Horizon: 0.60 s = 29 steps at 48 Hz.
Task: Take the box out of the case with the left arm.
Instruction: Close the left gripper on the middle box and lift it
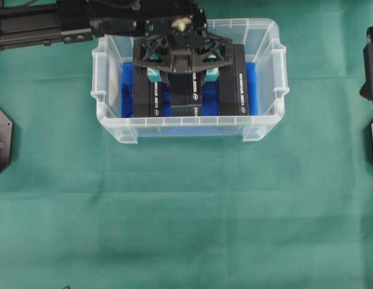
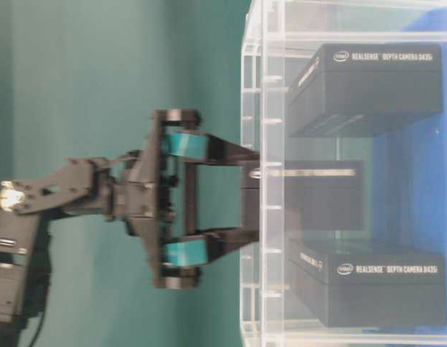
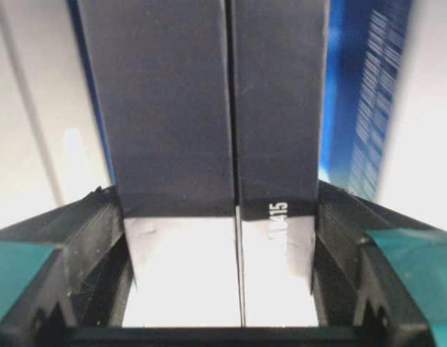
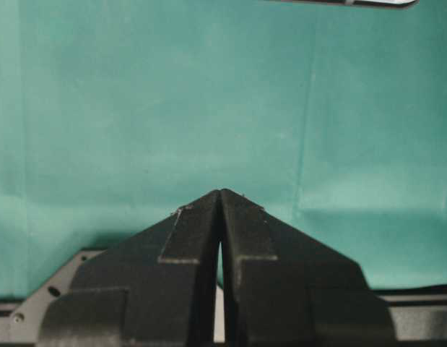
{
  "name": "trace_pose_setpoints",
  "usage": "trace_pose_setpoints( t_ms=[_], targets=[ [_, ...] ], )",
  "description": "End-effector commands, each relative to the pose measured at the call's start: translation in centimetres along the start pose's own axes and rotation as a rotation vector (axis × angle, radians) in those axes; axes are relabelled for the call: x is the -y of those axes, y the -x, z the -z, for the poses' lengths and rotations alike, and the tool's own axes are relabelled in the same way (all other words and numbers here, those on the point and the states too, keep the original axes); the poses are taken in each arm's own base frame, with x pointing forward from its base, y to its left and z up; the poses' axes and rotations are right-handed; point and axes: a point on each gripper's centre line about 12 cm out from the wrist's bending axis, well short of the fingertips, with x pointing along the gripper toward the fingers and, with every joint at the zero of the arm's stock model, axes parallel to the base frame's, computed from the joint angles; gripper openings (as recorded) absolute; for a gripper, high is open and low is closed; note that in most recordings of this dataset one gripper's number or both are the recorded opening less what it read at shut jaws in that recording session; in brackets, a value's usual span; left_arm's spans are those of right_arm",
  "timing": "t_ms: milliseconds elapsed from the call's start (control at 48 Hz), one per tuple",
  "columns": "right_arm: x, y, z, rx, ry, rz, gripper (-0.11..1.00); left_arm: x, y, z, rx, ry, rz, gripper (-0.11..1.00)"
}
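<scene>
The clear case [image 1: 108, 78] with a blue floor stands at the top centre of the green cloth. Three black boxes lie inside it. My left gripper [image 1: 182, 81] reaches down into the case from the back, with its jaws shut on the middle box [image 1: 185, 99]. In the left wrist view that box [image 3: 172, 108] fills the gap, and both fingers [image 3: 100, 224] press on its sides. From table level the held box [image 2: 324, 195] stands higher off the blue floor than its neighbours. My right gripper [image 4: 221, 194] is shut and empty over bare cloth.
Two more black camera boxes flank the held one, one on the left [image 1: 144, 96] and one on the right [image 1: 239, 84], close to its sides. The right arm [image 1: 370, 66] rests at the far right edge. Green cloth [image 1: 186, 211] spreads in front of the case.
</scene>
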Motion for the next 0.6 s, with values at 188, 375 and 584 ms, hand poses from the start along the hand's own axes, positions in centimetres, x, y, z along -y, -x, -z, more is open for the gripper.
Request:
trace_pose_setpoints(
  t_ms=[188, 375, 584],
  targets=[
    [0.1, 0.4, -0.2, 0.018, -0.006, 0.002, 0.0, 0.3, 9.0, 0.1, 0.029, -0.011, 0.11, 0.59],
    [0.1, 0.4, -0.2, 0.018, -0.006, 0.001, 0.0, -0.3, 12.8, 0.2, 0.041, -0.009, 0.123, 0.59],
    [0.1, 0.4, -0.2, 0.018, -0.008, 0.001, 0.0, -0.8, 15.8, 0.4, 0.055, -0.012, 0.148, 0.59]
  ],
)
